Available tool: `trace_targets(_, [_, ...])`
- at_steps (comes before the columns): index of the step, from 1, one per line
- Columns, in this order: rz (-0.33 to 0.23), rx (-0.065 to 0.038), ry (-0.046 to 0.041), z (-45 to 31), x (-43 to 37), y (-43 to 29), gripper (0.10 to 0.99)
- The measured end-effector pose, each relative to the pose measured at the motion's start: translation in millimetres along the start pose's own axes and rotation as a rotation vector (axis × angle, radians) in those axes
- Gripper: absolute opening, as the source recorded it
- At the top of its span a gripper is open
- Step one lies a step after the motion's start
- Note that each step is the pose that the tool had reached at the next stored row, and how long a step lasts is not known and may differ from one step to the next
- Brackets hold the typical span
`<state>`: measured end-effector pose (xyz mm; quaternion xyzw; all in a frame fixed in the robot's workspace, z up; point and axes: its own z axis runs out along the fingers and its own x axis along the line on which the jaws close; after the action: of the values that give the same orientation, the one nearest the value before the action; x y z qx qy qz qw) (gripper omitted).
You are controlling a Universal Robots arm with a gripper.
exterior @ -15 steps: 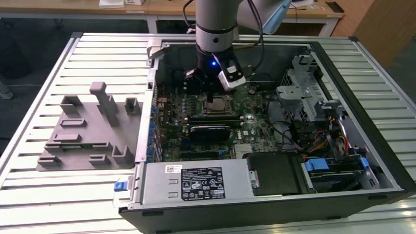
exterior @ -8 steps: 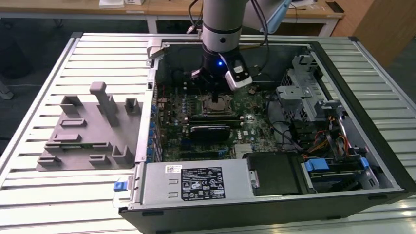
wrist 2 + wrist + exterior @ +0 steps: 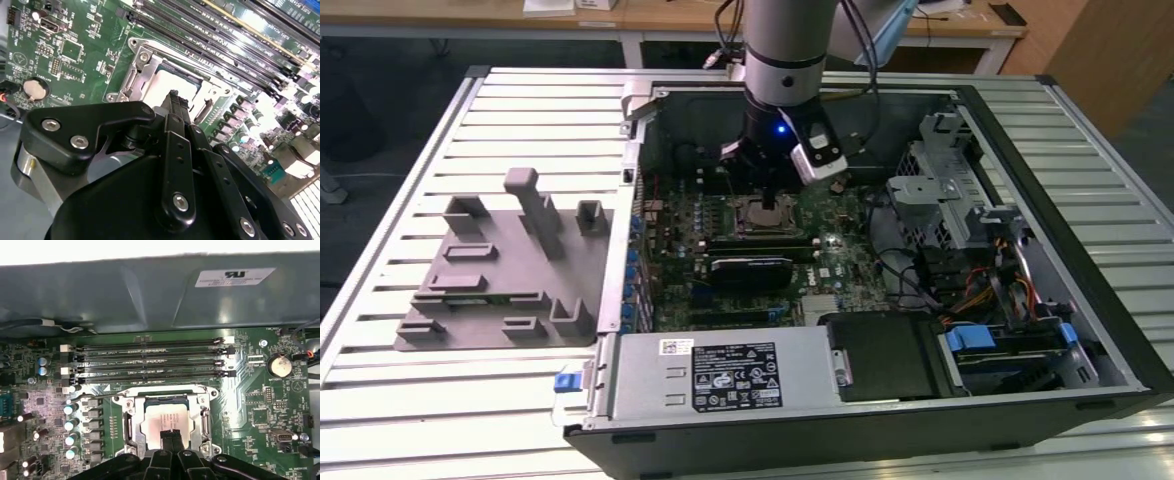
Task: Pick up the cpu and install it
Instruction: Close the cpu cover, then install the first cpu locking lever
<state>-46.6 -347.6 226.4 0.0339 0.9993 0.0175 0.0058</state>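
On the exterior view's left we see a grey jig [image 3: 500,265] on the counter [image 3: 400,400]. Inside the open case [image 3: 854,440], the cpu [image 3: 161,420] lies flat in its socket [image 3: 131,424], memory slots [image 3: 150,360] just beside. Our gripper [image 3: 170,436] is pinched together, empty, tips at the cpu's plate. A drive cage [image 3: 947,190] stands rightward.

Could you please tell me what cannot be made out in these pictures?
One edge of the cpu: first wrist view, covered by the end effector.
Whether the end effector touches the cpu: both wrist views, its own body hides the contact.
Part of the cpu: exterior view, behind the arm.
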Motion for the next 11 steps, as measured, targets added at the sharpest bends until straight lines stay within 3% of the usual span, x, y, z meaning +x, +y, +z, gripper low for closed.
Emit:
trace_targets(5, [0.0, 0.0, 0.0, -10.4, -0.1, 0.4, 0.106])
trace_targets(11, [0.0, 0.0, 0.0, -11.5, -0.2, 0.4, 0.106])
